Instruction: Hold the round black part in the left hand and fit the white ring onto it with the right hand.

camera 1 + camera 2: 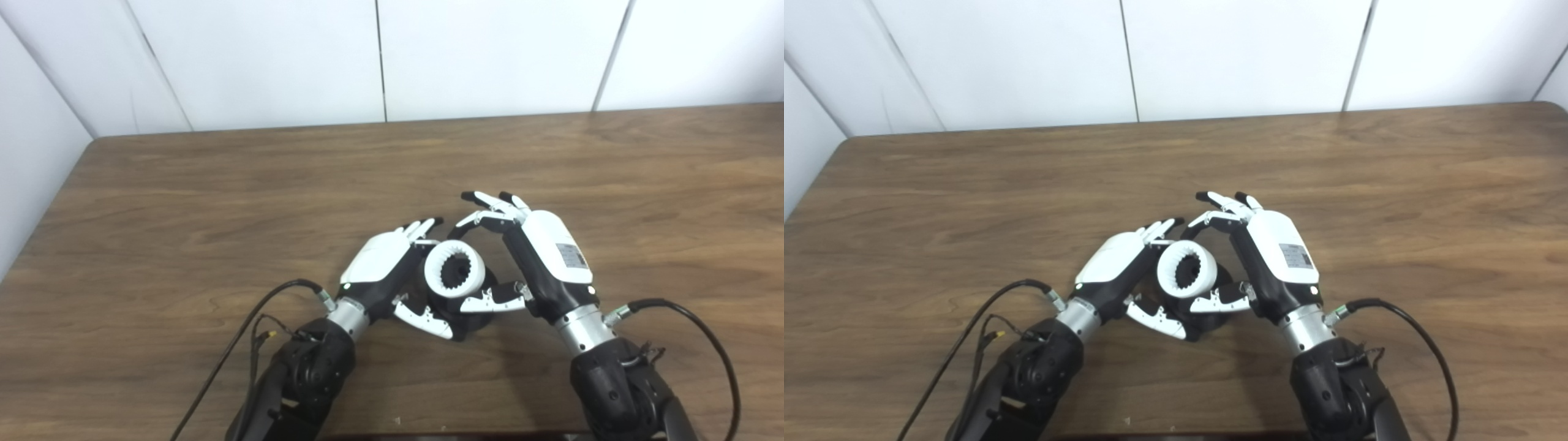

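The round black part (476, 323) rests low over the wooden table (184, 214), near its front middle. My left hand (383, 260) is open around it from the left, thumb under its near side and fingers curled behind it. The white ring (454, 269), toothed on its inner wall, sits on top of the black part and tilts toward the camera. From the right, my right hand (545, 251) pinches the ring: its thumb presses the ring's near rim and one finger arches over the far rim. Its other fingers stick out, apart. Most of the black part is hidden by the ring and both hands.
Black cables (245, 331) trail from both wrists across the front of the table. White wall panels (380, 61) stand behind the table's far edge. The table's left edge runs close to a side wall.
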